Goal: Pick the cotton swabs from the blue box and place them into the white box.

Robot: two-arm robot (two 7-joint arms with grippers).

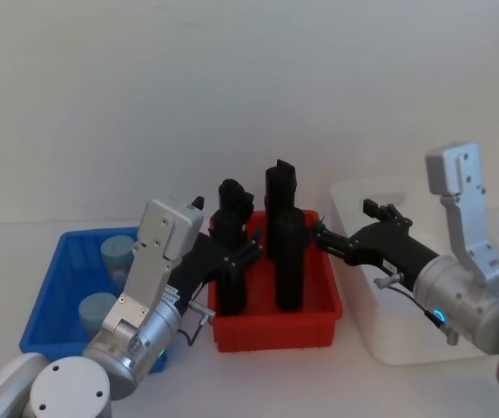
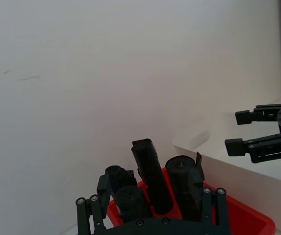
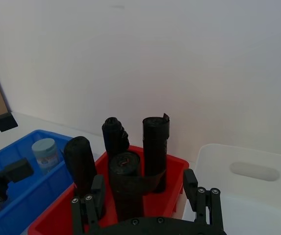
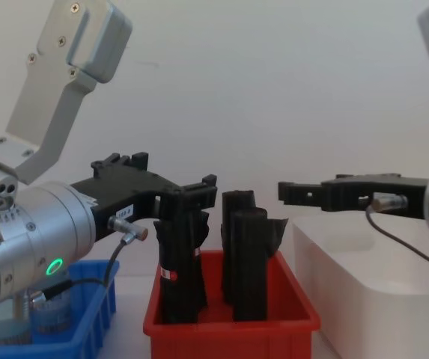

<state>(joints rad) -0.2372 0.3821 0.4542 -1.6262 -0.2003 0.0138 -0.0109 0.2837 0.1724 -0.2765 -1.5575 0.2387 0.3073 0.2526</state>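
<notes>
Though partly hidden, cotton swabs (image 1: 117, 251) in blue box (image 1: 56, 283); left tool (image 2: 149, 198), right tool (image 3: 144, 186) wide.

Silver-grey arms (image 4: 57, 82) with round barrels (image 4: 34, 232); left gripper (image 2: 152, 205) and right gripper (image 2: 233, 130) black, screw-studded. A thin cable (image 4: 405, 239) loops beside each barrel; a green light (image 4: 55, 265) dots the left barrel.

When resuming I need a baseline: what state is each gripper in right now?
Left gripper: open, holding nothing, by the red bin.
Right gripper: open, holding nothing, near the white box.
</notes>
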